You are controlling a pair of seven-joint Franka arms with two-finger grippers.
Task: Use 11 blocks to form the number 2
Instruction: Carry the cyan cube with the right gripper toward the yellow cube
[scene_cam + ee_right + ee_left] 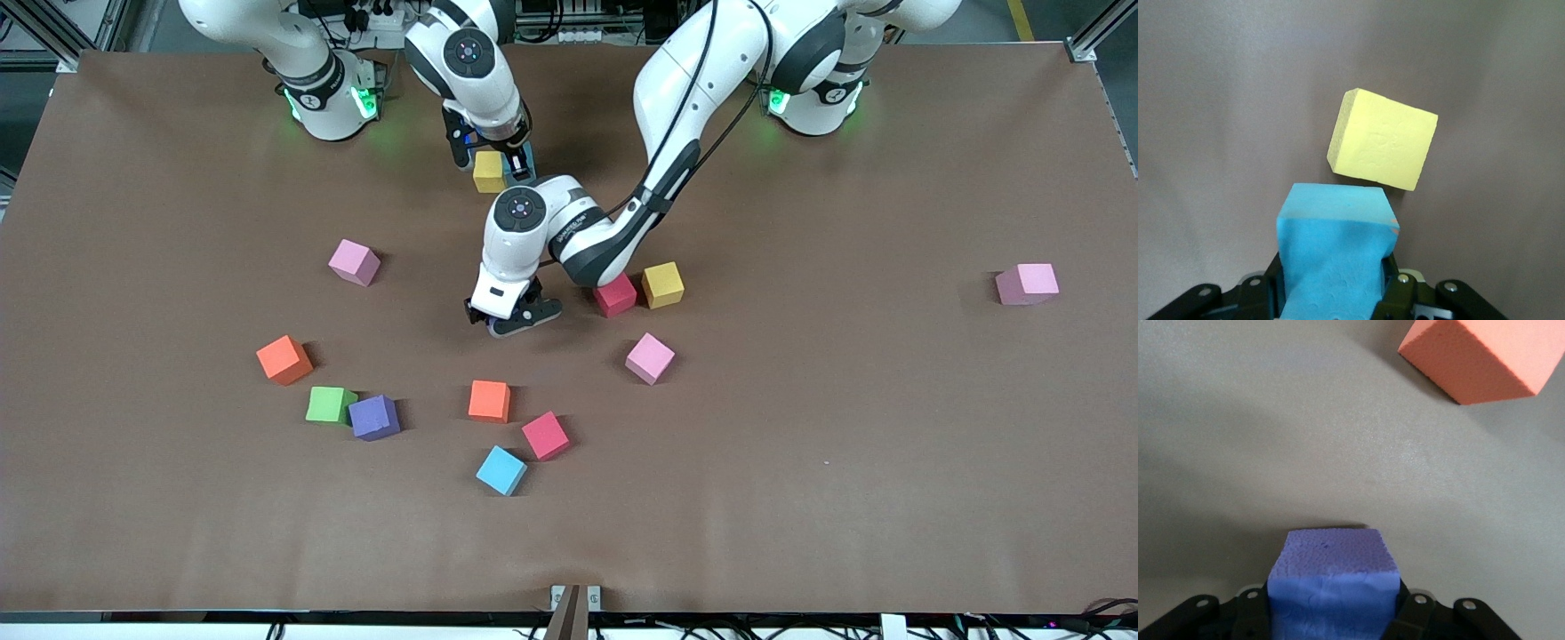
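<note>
My left gripper [508,322] is low at the table's middle, shut on a purple block [1331,553] between its fingers. An orange block [1485,360] lies close by, nearer the front camera [489,400]. My right gripper [503,165] is near the robots' bases, shut on a light blue block [1335,227]. That block is right beside a yellow block [1383,139] that lies on the table [488,171]. No number 2 shows in these views.
Loose blocks lie around: pink [354,262], orange [284,359], green [330,404], purple [374,417], red [545,436], light blue [501,470], pink [650,358]. A red block [615,295] and a yellow one [663,284] sit by the left forearm. A pink one [1027,284] lies toward the left arm's end.
</note>
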